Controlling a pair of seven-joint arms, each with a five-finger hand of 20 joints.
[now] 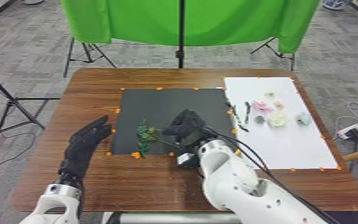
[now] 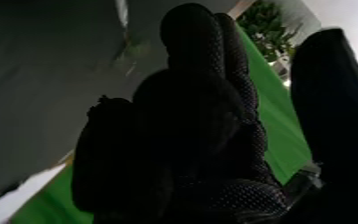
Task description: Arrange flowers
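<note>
Left hand (image 1: 86, 136): fingers straight, released, above the counter (image 1: 95, 90).
Green sprig (image 1: 143, 134): lies on the black mat (image 1: 149, 102), just left of the right hand; probably light, pliant, best pinched by its stem.
Right hand (image 1: 186, 126): above the mat; whether grasping or released, cannot tell.
Pink flower (image 1: 262, 106), cream flower (image 1: 277, 120): on the white sheet (image 1: 273, 150); petals likely soft, easily crushed.

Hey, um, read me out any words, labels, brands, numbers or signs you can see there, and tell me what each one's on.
None that can be read.
Right arm: small dark marks, too small to make out.
White sheet, black sheet, green cloth: no readable text.
</note>
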